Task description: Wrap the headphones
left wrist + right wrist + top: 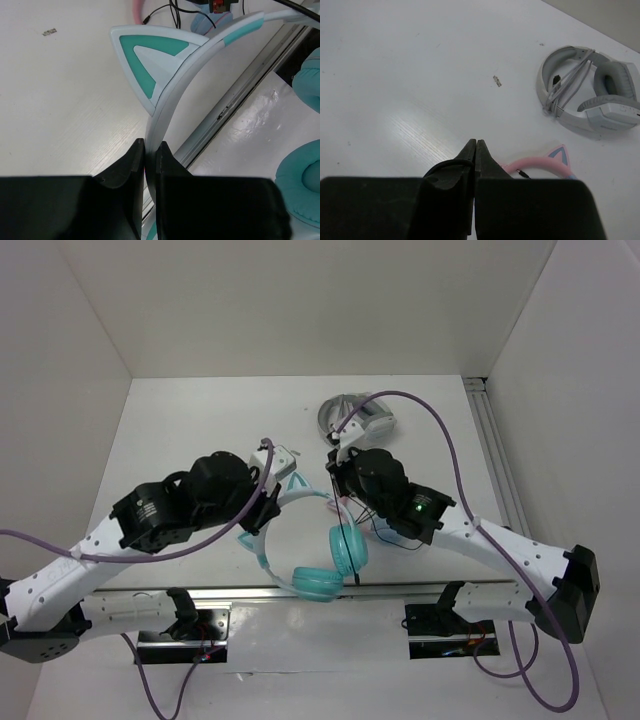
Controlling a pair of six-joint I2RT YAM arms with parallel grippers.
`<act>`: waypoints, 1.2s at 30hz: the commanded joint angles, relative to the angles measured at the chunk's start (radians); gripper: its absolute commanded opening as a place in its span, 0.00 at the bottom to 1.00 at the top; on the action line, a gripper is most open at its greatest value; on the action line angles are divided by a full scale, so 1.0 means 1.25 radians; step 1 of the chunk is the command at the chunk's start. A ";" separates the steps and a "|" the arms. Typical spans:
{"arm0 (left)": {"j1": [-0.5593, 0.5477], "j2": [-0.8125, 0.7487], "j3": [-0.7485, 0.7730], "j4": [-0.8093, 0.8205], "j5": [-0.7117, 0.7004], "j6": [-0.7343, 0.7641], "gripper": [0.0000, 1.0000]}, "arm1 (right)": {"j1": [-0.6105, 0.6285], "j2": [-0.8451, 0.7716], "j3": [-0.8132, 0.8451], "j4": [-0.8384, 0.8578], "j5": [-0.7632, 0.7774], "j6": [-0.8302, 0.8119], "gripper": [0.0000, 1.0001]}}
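The teal headphones (pixel 330 565) hang at the table's near edge, with both round earcups (pixel 348 548) low and the pale headband rising to the left. My left gripper (pixel 268 505) is shut on the headband (pixel 172 95) just below a pointed cat ear (pixel 150 65); the pinch shows in the left wrist view (pixel 150 146). My right gripper (pixel 336 466) is shut on the thin black cable (pixel 353 530), which hangs down past the earcup, its plug end free. In the right wrist view the cable (pixel 440 167) loops over the left finger of the closed gripper (pixel 476 144).
A grey-white folded pair (pixel 357 416) lies at the back of the table and also shows in the right wrist view (pixel 585 95). A pink-banded cat-ear pair (pixel 537 164) lies under my right arm. The metal rail (pixel 240 90) runs along the near edge.
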 commanded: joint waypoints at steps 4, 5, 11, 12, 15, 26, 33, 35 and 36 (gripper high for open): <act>-0.016 -0.066 0.032 0.079 0.059 -0.002 0.00 | -0.051 -0.005 -0.030 0.094 -0.113 0.009 0.00; -0.016 -0.066 0.032 0.079 0.059 -0.002 0.00 | -0.051 0.004 -0.030 0.094 -0.121 0.009 0.00; -0.016 -0.156 0.013 0.176 0.010 -0.029 0.00 | -0.058 0.004 -0.090 0.199 -0.242 0.009 0.00; -0.016 -0.164 0.013 0.183 -0.001 -0.040 0.00 | -0.068 0.004 -0.101 0.219 -0.297 0.009 0.00; -0.016 -0.179 0.021 0.193 -0.031 -0.058 0.00 | -0.075 0.013 -0.144 0.306 -0.431 -0.008 0.00; -0.016 -0.206 0.039 0.208 -0.096 -0.120 0.00 | -0.083 0.186 -0.207 0.710 -0.636 0.133 0.24; -0.016 -0.238 0.046 0.216 -0.197 -0.158 0.00 | -0.083 0.296 -0.184 0.813 -0.697 0.189 0.25; -0.016 -0.245 0.046 0.216 -0.271 -0.192 0.00 | -0.083 0.308 -0.205 0.839 -0.697 0.212 0.25; -0.016 -0.245 0.046 0.216 -0.297 -0.203 0.00 | -0.083 0.316 -0.216 0.860 -0.697 0.212 0.25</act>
